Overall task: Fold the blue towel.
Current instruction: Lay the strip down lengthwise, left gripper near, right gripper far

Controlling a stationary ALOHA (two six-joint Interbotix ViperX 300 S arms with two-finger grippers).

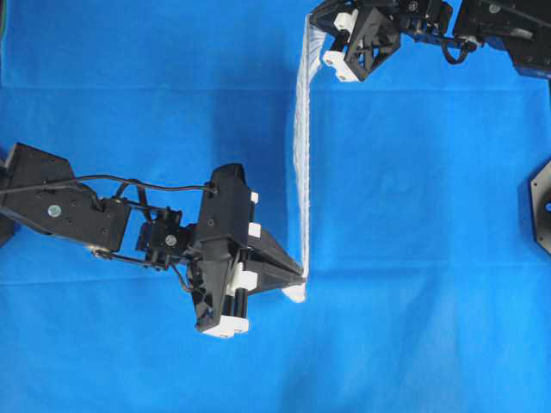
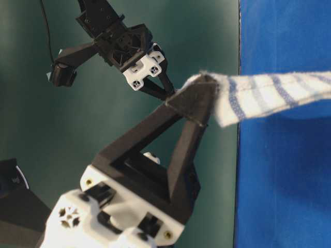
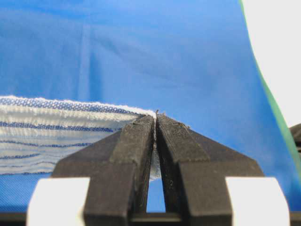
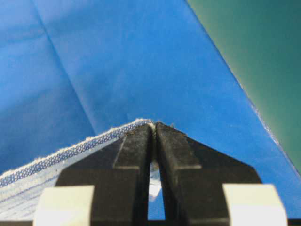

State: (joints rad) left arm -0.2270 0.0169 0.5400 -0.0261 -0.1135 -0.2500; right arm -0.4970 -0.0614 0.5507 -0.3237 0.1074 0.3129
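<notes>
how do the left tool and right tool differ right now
In the overhead view the left tool pinches the blue towel at its lower end, pointing right; the right tool holds the upper end at the frame's top, pointing left. Both are shut on towel corners, with the cloth stretched between them.

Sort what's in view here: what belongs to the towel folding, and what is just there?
Part of the job:
- striped towel, stretched between both arms, clear of the table
- left gripper, fingers shut on one corner
- right gripper, fingers shut on the other corner

Just there:
- blue table covering
- black mount at the table's right edge
</notes>
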